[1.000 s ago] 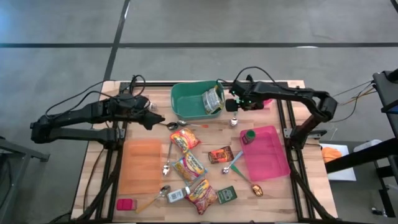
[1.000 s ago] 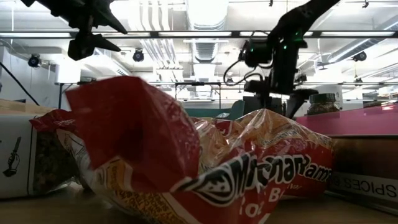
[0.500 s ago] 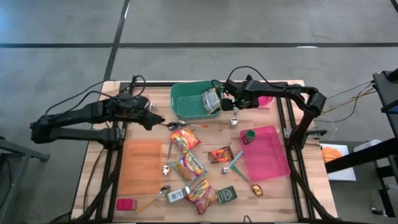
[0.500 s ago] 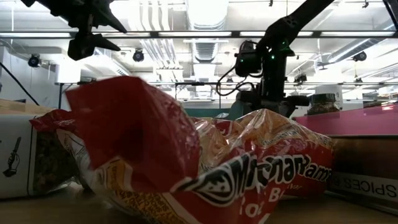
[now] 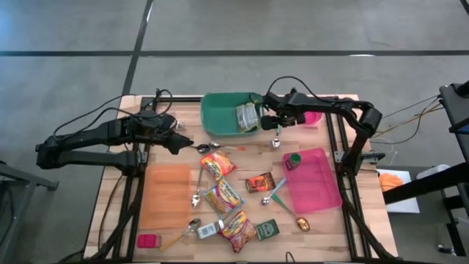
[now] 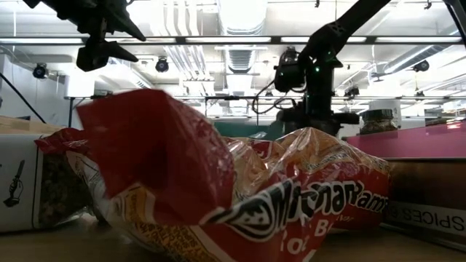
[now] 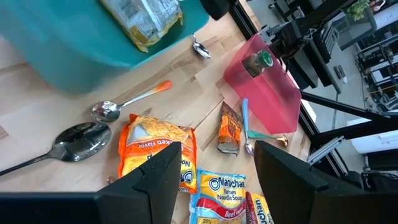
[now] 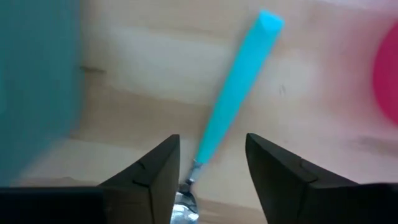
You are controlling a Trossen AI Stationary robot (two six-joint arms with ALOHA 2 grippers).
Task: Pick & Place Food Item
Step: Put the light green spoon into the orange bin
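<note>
High view shows the right gripper (image 5: 268, 119) beside the green bin (image 5: 220, 122), fingers apart, empty. Left gripper (image 5: 187, 144) hovers open, holding nothing, near a spoon (image 5: 209, 147)

In the low view a red noodle packet (image 6: 233, 189) fills the foreground and hides most of the worktop behind it; a spice container at the left is cut off by the picture's edge. In the right wrist view the green bin (image 8: 37, 87) is a blur cut off at the edge, and the blue-handled spoon (image 8: 233, 93) has its bowl mostly hidden between the fingers (image 8: 149, 171). From above, the small item (image 5: 303, 223) in the pink tray (image 5: 319, 183) is a jar with a green lid.
</note>
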